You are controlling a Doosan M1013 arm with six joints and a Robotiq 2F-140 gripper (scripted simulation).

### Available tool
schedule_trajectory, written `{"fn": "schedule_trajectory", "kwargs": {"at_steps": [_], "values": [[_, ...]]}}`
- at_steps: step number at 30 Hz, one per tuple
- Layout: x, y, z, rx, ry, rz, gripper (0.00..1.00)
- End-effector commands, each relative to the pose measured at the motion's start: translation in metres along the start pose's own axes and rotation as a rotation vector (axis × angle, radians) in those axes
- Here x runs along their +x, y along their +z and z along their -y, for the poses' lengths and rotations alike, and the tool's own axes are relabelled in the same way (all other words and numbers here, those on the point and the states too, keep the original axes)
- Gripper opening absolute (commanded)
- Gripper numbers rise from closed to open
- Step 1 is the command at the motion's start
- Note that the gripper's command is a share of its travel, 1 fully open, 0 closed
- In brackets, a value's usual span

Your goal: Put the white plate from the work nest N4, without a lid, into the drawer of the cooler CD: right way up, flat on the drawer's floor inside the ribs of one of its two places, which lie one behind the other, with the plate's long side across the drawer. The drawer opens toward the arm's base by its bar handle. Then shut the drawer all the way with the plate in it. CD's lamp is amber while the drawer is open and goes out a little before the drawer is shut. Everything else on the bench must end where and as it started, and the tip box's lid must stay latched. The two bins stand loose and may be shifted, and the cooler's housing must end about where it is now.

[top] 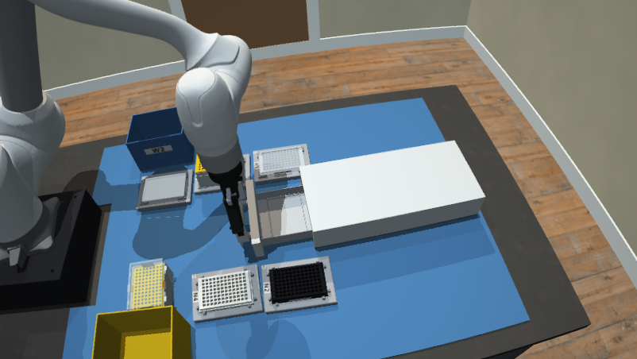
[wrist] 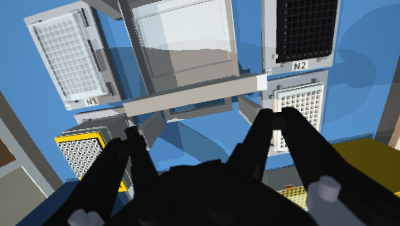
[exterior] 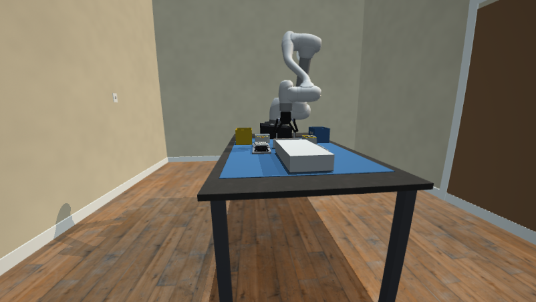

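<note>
The white plate (top: 225,291) lies without a lid in nest N4 at the front of the mat; it also shows in the wrist view (wrist: 300,112). The white cooler CD (top: 387,187) has its drawer (top: 285,216) pulled partly out, and the drawer's floor is bare. The bar handle (top: 254,218) runs across the drawer's front, seen in the wrist view (wrist: 195,96) too. My gripper (top: 237,225) is open and empty. It hangs low, close beside the handle on the arm-base side. In the wrist view the fingers spread wide just short of the bar.
A black plate (top: 298,281) sits in nest N2 beside N4. A clear plate in N1 (top: 280,161), a yellow tip rack (top: 200,164) and a lidded plate (top: 164,189) lie behind the drawer. The blue bin W2 (top: 156,138), yellow bin (top: 138,332) and tip box (top: 147,285) stand to the left.
</note>
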State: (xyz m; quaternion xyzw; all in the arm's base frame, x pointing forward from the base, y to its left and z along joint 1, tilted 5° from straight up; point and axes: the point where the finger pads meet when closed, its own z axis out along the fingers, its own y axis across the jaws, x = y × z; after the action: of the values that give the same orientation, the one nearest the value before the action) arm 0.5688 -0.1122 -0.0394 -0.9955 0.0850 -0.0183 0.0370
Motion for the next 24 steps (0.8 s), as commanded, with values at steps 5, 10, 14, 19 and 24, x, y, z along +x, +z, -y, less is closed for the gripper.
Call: {"fn": "schedule_trajectory", "kwargs": {"at_steps": [5, 10, 14, 19, 24], "values": [[-0.0027, 0.0128, 0.0026, 0.002, -0.006, 0.001, 0.87], [-0.0027, 0.0128, 0.0026, 0.002, -0.006, 0.001, 0.87], [-0.0027, 0.0128, 0.0026, 0.002, -0.006, 0.001, 0.87], [-0.0027, 0.0128, 0.0026, 0.002, -0.006, 0.001, 0.87], [-0.0027, 0.0128, 0.0026, 0.002, -0.006, 0.001, 0.87]]}}
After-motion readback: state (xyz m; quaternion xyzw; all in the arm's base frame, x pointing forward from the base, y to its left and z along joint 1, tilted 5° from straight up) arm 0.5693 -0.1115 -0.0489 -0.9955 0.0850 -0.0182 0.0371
